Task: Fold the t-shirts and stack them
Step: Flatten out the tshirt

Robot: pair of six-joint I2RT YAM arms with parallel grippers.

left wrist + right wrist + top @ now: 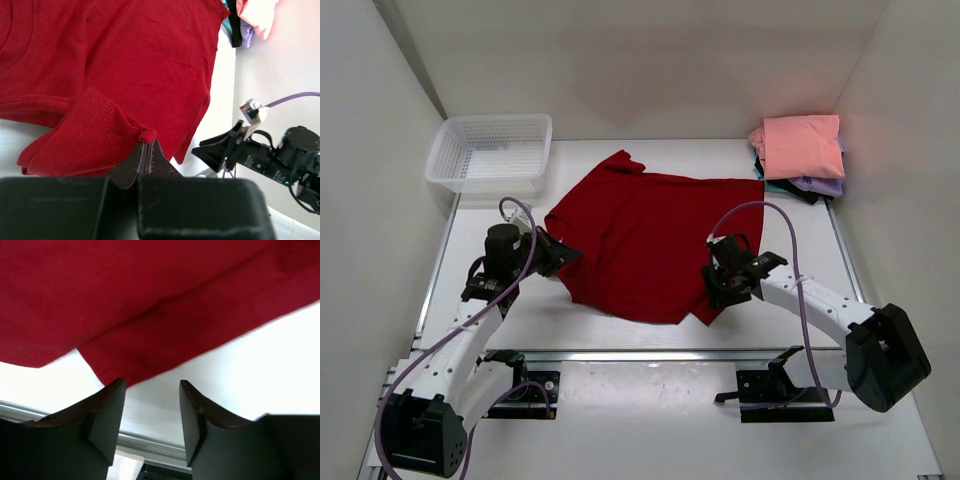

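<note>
**Left claw**: fully closed, tips pinched on the hem of a sleeve of the dark red t-shirt. The sleeve was doubled over at the grip.

**Right claw**: jaws parted wide, holding nothing. It was low over the bare counter, just short of the shirt's near edge, where a second layer of cloth lay folded under.

**Dark red t-shirt:** in the top view the dark red t-shirt lay spread mid-counter, unfolded and somewhat skewed. The left claw was at its left side and the right claw at its near right corner.

**Far right corner:** a stack of folded shirts.
- The salmon pink shirt was on top.
- Lavender, teal and black edges showed beneath.

**Far left corner:** a white mesh basket, well apart from the shirt.

**Handling assessment:**
- The cloth appeared thin, light and limp. It would likely sag and crease between grip points and drag on the counter rather than slide cleanly.
- It would not break, but it could bunch easily.
- Hems and corners offer the firmest hold, being double-stitched.
- The right claw would need to pinch the near corner through both layers, low to the counter.
- Uneven lifting could skew the fold.
</note>
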